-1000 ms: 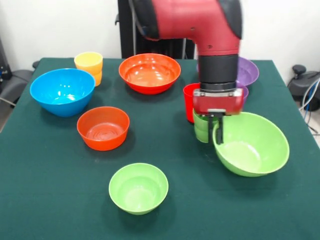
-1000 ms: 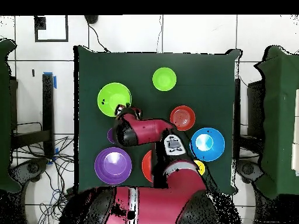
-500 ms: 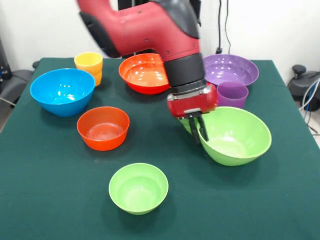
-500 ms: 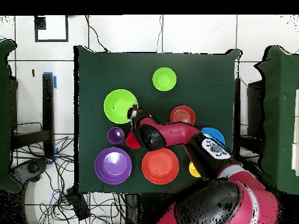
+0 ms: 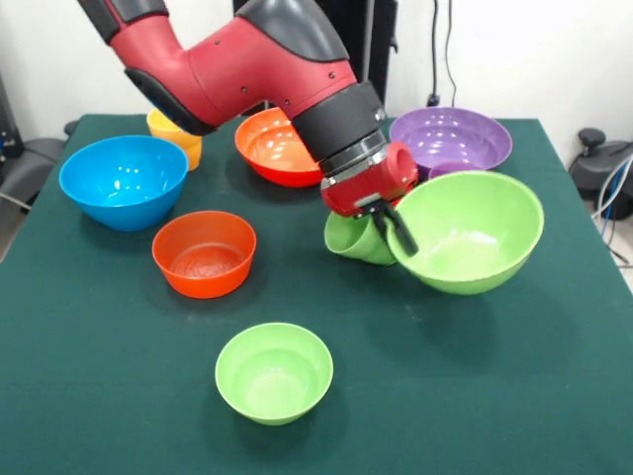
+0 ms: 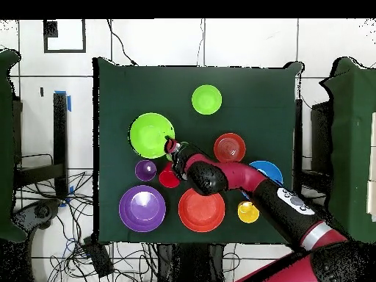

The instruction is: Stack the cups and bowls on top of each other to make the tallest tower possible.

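Gripper (image 5: 396, 230) clamped on the rim of the large green bowl (image 5: 470, 237), holding it tilted just off the table (image 5: 99, 396), touching a tipped green cup (image 5: 356, 240), purple bowl (image 5: 450, 137) behind.

A green-covered table (image 5: 89, 396) stands on a white tiled floor (image 6: 242, 44). Cables (image 6: 51, 213) trail beside it, with blue tape (image 6: 69, 100) and a black-outlined square (image 6: 64, 35) on the floor.
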Tool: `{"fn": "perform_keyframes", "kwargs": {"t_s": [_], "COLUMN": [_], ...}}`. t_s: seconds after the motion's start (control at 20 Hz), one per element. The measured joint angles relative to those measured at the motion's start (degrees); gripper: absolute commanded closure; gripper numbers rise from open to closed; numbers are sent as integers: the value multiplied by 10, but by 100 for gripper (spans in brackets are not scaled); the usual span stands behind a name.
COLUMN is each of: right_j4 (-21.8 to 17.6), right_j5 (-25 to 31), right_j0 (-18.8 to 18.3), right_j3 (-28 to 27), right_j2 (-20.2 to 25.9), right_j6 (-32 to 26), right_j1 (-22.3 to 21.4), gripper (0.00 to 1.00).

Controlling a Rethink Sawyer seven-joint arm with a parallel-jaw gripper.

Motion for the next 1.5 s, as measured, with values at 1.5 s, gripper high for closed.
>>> {"fn": "perform_keyframes", "kwargs": {"t_s": [1.5], "right_j4": [2], "right_j5": [6], "right_j0": [24], "right_j3": [108], "right_j2": [99], "right_j6": [0], "right_j1": [-98], "gripper": [100]}}
